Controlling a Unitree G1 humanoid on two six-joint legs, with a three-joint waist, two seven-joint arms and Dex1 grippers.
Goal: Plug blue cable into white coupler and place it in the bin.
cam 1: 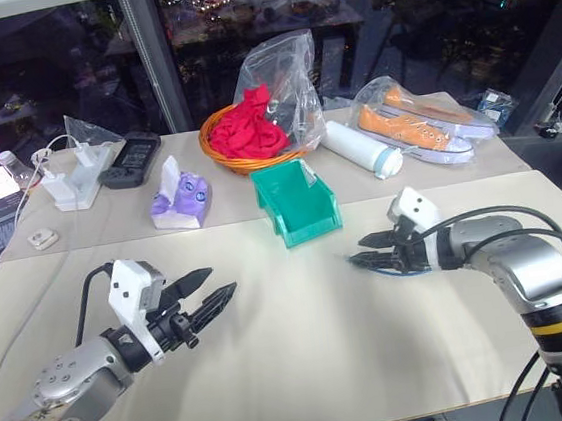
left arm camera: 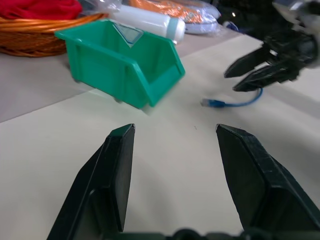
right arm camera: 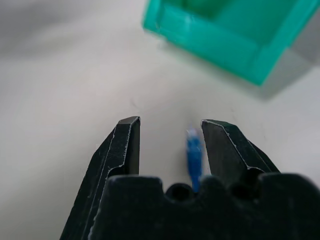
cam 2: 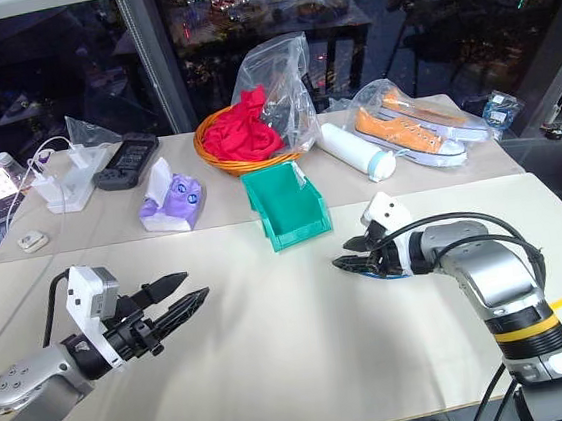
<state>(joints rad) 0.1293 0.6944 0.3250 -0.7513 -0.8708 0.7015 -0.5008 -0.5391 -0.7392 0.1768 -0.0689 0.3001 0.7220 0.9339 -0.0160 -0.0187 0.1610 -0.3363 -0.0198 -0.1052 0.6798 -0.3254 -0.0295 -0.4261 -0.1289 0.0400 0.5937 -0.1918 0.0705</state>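
The blue cable is seen lying on the cream bench, with its small plug end turned toward the teal-green bin but still apart from it. The right tool is held low over the cable, and in the right wrist view the blue plug is seen between the two black fingers, nearer to one of them; the jaws are parted and the cable is not gripped. The left tool is held above the bench well apart from the cable, and its jaws are also spread, with nothing between them. The bin is placed upright near the orange wicker basket, in which a red cloth is lying.
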